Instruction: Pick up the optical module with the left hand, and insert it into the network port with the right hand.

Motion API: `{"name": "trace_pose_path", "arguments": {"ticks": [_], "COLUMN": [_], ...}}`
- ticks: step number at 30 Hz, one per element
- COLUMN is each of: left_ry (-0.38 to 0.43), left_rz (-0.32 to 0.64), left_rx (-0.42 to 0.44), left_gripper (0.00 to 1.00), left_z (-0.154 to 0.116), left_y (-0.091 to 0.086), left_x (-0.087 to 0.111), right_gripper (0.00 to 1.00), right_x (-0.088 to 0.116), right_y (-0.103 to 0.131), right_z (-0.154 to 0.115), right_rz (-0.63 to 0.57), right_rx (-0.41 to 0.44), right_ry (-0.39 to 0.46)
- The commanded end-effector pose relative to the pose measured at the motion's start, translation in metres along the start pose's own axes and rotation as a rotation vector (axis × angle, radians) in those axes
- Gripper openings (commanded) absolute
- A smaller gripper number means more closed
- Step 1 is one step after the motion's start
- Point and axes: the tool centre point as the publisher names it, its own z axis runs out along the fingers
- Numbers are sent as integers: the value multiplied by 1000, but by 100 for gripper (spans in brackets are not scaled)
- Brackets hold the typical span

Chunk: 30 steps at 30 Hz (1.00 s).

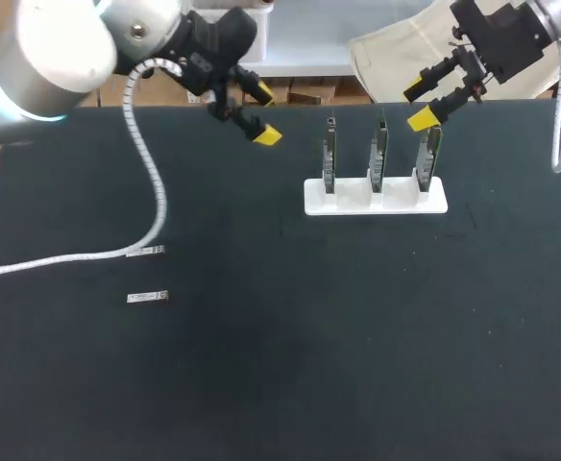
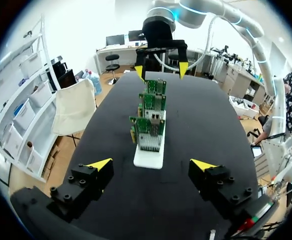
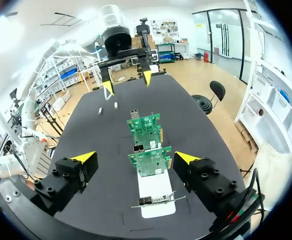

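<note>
Neither of our tools grips anything. The left tool (image 1: 262, 115) hangs spread wide and empty above the far part of the counter (image 1: 280, 384), well apart from what it must fetch. The right tool (image 1: 419, 104) is equally wide open and empty, and it hovers just over the rightmost of three green boards (image 1: 378, 154). We judge that this suits its role as the inserter.

Two small silver optical modules lie flat near the counter's left side. The farther module (image 1: 147, 251) and the nearer module (image 1: 148, 297) are close together but not touching, and both are uncovered and open to a grasp from above. We cannot tell which one is meant.

The boards stand upright in a row in a white stand (image 1: 377, 202), which keeps each metal port (image 2: 149, 142) off the counter.

A white cable (image 1: 152, 187) hangs in the air from the left arm and only crosses in front of the farther module in the head view. The boards stand close together, leaving the right tool little room.
</note>
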Motion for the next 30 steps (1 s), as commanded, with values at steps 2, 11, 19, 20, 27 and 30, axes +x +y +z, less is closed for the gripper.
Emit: {"name": "trace_pose_path", "arguments": {"ticks": [2, 11, 19, 20, 27, 30], "left_ry": [58, 152, 159, 146, 129, 129], "left_rz": [3, -58, -120, -122, -120, -120], "left_rx": [-69, -73, -53, -65, -75, -75], "left_gripper": [100, 100, 100, 100, 100, 100], "left_z": [-60, -101, -110, -111, -111, -111], "left_y": [-47, -98, -126, -126, -124, -124], "left_x": [34, 88, 117, 115, 111, 111], "right_gripper": [100, 100, 100, 100, 100, 100], "right_x": [1, 1, 1, 1, 1, 1], "right_y": [3, 3, 3, 3, 3, 3], "right_z": [0, 0, 0, 0, 0, 0], "right_rz": [-1, -1, -1, -1, -1, -1], "right_rx": [7, 7, 7, 7, 7, 7], "right_ry": [-2, -2, -2, -2, -2, -2]}}
